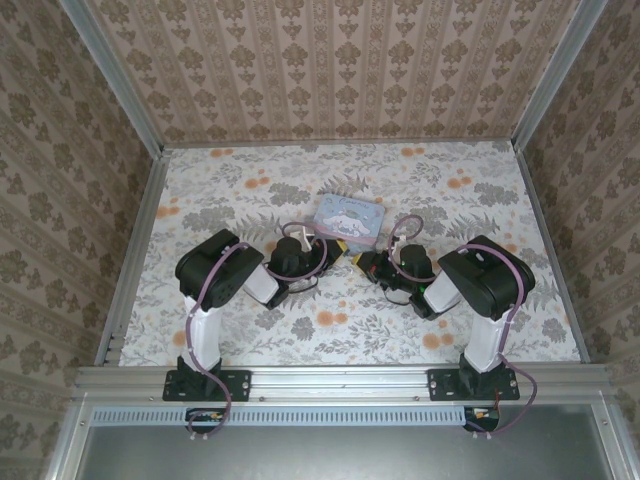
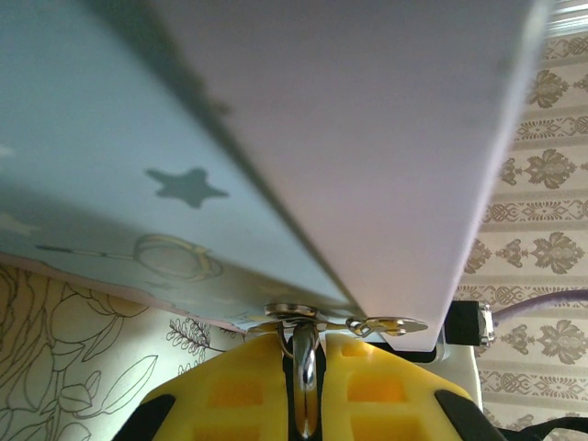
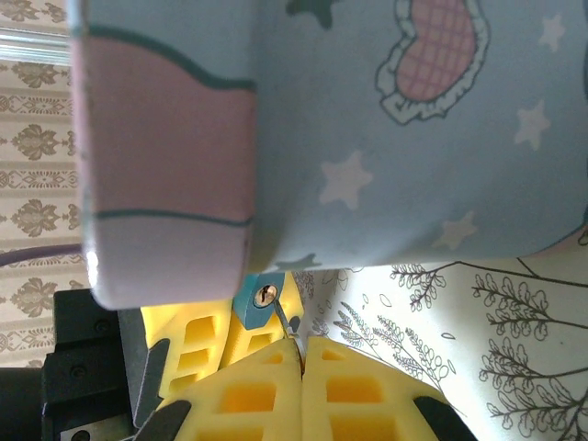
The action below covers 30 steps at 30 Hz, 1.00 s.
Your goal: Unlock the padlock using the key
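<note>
Right wrist: padlock (key at keyhole) just above right gripper.

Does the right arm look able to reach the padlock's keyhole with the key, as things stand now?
Probably yes. The right gripper is shut on the key, whose tip meets the keyhole of the padlock. Nothing lies between them; the tin is close beside but off the path.

Teal padlock, key at keyhole
</note>
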### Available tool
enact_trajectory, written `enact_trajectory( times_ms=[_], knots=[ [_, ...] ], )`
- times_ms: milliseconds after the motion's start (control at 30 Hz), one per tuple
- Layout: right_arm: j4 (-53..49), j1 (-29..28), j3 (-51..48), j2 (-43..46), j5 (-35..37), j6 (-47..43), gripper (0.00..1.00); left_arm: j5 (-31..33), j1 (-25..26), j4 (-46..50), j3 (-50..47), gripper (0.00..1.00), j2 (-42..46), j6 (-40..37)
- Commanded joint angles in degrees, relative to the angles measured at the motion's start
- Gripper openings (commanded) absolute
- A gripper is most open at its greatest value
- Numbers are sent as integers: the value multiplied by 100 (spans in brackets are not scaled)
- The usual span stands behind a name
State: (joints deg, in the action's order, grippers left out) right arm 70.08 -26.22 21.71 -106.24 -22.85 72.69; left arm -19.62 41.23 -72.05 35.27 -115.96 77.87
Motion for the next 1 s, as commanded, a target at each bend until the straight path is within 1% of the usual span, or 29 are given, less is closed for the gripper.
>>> enact_trajectory(
  times_ms=[0,200,467,633,800,967],
  knots=[
    [-73,47,70,193,53,-17,0,-16,69,-169,103,0,65,-12],
    [-267,57,139,336,26,-85,0,-16,86,-173,113,0,6,-9],
    [-263,64,188,332,8,-66,0,-16,115,-169,171,0,-5,42],
    [13,64,175,217,92,45,0,18,208,-213,241,0,33,334],
    [581,64,162,-72,200,325,0,84,369,-225,379,0,104,672],
    [595,64,244,-104,237,352,0,177,486,-224,441,0,203,882]
  ],
)
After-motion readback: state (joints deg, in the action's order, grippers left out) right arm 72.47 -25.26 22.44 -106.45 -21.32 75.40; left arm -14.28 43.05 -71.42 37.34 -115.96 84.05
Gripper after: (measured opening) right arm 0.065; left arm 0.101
